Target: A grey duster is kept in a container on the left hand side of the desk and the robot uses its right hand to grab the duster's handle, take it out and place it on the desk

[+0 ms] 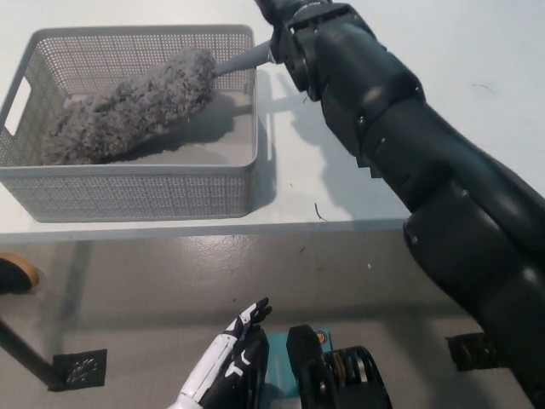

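A fluffy grey duster (128, 106) lies slantwise in a grey mesh basket (128, 192) on the left of the white desk. Its grey handle (243, 58) sticks out over the basket's far right rim. My black right hand (285, 15) is at the handle's outer end, at the picture's top edge and partly cut off. The arm covers the rest of the handle, so the grip is hidden. My white left hand (226, 366) rests low at the bottom, below the desk edge, fingers apart and holding nothing.
The desk's front edge (341, 226) runs across the middle, with grey floor below it. Bare white desk (477, 77) lies right of the arm. A dark floor plate (81, 368) with a desk leg sits at the bottom left.
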`<act>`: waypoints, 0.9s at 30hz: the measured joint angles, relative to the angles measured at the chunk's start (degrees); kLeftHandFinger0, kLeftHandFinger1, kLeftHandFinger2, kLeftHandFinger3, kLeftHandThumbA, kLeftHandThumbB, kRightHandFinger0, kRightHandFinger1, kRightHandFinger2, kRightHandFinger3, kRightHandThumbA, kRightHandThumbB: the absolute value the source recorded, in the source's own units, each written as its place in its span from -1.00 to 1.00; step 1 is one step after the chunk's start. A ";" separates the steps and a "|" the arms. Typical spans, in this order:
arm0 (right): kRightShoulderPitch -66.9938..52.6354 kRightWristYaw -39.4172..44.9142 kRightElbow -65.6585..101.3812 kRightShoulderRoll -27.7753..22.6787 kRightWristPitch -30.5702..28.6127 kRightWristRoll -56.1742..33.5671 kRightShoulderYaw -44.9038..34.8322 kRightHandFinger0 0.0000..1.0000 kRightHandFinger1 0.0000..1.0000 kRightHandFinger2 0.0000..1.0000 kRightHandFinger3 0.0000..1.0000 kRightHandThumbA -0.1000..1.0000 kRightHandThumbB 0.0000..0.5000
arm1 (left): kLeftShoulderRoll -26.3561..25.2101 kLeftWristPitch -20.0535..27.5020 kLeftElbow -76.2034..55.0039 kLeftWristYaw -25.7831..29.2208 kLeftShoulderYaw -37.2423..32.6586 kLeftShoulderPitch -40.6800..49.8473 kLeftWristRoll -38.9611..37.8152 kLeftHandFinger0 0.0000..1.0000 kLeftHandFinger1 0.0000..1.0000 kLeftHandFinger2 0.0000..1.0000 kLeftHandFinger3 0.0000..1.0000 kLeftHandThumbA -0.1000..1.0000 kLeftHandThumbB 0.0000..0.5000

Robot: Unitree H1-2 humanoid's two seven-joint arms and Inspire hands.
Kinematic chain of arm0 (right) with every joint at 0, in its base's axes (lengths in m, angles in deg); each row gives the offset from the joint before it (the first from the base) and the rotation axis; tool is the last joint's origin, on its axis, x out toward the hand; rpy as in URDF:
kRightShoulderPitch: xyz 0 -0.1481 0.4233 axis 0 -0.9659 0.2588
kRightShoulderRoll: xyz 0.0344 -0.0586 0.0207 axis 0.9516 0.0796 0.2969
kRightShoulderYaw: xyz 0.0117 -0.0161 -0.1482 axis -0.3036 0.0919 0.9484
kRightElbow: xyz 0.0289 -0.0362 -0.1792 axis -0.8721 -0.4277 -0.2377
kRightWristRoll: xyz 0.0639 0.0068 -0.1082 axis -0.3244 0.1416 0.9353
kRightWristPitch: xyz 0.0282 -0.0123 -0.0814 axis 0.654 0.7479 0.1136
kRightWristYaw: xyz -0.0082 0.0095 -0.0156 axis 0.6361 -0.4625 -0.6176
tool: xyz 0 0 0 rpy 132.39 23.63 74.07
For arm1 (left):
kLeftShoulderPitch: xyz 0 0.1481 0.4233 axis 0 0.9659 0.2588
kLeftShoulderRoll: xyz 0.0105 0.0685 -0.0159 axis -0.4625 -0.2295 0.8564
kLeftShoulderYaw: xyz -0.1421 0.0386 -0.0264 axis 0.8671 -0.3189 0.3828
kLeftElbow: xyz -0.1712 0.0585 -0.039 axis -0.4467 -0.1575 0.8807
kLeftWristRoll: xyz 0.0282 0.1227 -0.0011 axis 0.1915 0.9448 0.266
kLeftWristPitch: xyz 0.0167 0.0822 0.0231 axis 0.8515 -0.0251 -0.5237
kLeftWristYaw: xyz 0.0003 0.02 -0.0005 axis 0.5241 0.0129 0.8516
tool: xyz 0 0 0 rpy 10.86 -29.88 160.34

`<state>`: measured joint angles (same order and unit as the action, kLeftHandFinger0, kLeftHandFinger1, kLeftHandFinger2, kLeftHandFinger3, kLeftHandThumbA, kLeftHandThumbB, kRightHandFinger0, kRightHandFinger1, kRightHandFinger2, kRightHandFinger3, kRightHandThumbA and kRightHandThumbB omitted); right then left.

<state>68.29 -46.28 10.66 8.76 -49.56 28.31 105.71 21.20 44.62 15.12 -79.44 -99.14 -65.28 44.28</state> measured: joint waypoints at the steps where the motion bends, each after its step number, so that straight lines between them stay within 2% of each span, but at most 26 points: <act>1: -0.10 0.00 -0.18 0.15 -0.07 -0.11 0.15 1.00 1.00 1.00 1.00 0.75 1.00 | 0.05 -0.01 -0.01 -0.03 -0.07 0.01 0.00 1.00 1.00 1.00 1.00 0.94 -0.35; 7: -1.66 0.00 -1.93 1.29 -0.08 -0.69 1.04 1.00 1.00 1.00 1.00 0.57 1.00 | 0.41 -0.02 -0.03 -0.08 -1.19 0.11 0.10 1.00 1.00 1.00 1.00 0.93 -0.35; 14: -4.85 -0.47 -4.00 1.10 0.07 -0.75 2.53 1.00 1.00 1.00 1.00 0.46 1.00 | 1.03 0.00 -0.03 -0.08 -2.29 0.93 0.39 1.00 1.00 1.00 1.00 0.93 -0.33; 16: -5.23 -0.79 -4.24 0.87 0.17 -0.69 3.17 1.00 1.00 1.00 1.00 0.34 1.00 | 1.02 0.00 -0.05 -0.08 -2.41 1.19 0.55 1.00 1.00 1.00 1.00 0.94 -0.27; 17: -5.43 -1.03 -4.38 0.73 0.19 -0.67 3.50 1.00 1.00 1.00 1.00 0.20 0.73 | 1.00 0.00 -0.08 -0.09 -2.51 1.42 0.65 1.00 1.00 1.00 1.00 0.95 -0.22; 18: -5.70 -1.29 -4.44 0.52 0.19 -0.66 3.78 1.00 1.00 1.00 1.00 0.16 0.75 | 1.00 0.00 -0.09 -0.10 -2.60 1.59 0.69 1.00 1.00 1.00 1.00 0.96 -0.21; 19: -6.21 -1.77 -4.47 0.11 0.16 -0.67 4.07 0.25 0.33 0.59 1.00 -0.45 0.33 | 1.02 -0.01 -0.10 -0.11 -2.75 1.81 0.71 1.00 1.00 1.00 1.00 0.97 -0.17; 20: -6.52 -2.44 -4.46 -0.18 0.08 -0.67 4.18 -0.48 -0.32 -0.04 0.74 -0.82 0.19 | 1.03 -0.03 -0.19 -0.12 -2.84 1.99 0.71 1.00 1.00 1.00 1.00 0.99 -0.15; 21: -7.07 -3.53 -4.42 -0.57 -0.07 -0.67 4.32 -0.48 -0.32 -0.04 0.74 -0.82 0.19 | 1.02 -0.06 -0.40 -0.14 -2.90 2.20 0.71 1.00 1.00 1.00 1.00 0.99 -0.15; 22: -7.85 -5.27 -4.40 -1.05 -0.29 -0.65 4.54 -0.98 -0.97 -0.56 0.32 -0.97 0.06 | 1.03 -0.09 -0.55 -0.15 -2.95 2.48 0.71 1.00 1.00 1.00 1.00 1.00 -0.11; 23: -8.38 -6.84 -4.36 -1.40 -0.56 -0.59 4.84 -1.00 -0.99 -0.57 0.26 -0.99 0.04 | 1.02 -0.12 -0.55 -0.15 -2.96 2.69 0.71 1.00 1.00 1.00 1.00 1.00 -0.11; 24: -8.79 -7.96 -4.34 -1.68 -0.79 -0.51 5.20 -1.00 -0.88 -0.34 0.21 -1.00 0.00 | 1.01 -0.19 -0.53 -0.15 -2.96 2.79 0.71 1.00 1.00 1.00 1.00 1.00 -0.10; 25: -9.39 -9.16 -4.36 -2.04 -1.08 -0.45 5.59 -0.94 -0.74 -0.27 0.18 -1.00 0.08 | 1.00 -0.28 -0.52 -0.15 -2.96 2.83 0.71 1.00 1.00 1.00 1.00 1.00 -0.08; 26: -10.14 -10.12 -4.49 -2.40 -1.34 -0.45 5.83 -0.95 -0.74 -0.27 0.17 -1.00 0.09 | 1.01 -0.37 -0.52 -0.16 -2.96 2.81 0.72 1.00 1.00 1.00 1.00 1.00 -0.07; 27: -10.76 -11.03 -4.56 -2.73 -1.51 -0.47 5.90 -1.00 -0.84 -0.33 0.07 -1.00 0.16 | 1.01 -0.47 -0.52 -0.15 -2.95 2.79 0.72 1.00 1.00 1.00 1.00 1.00 -0.09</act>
<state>57.52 -57.31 6.10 6.03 -51.07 27.83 111.61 22.21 44.15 14.60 -79.59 -102.09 -62.50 44.99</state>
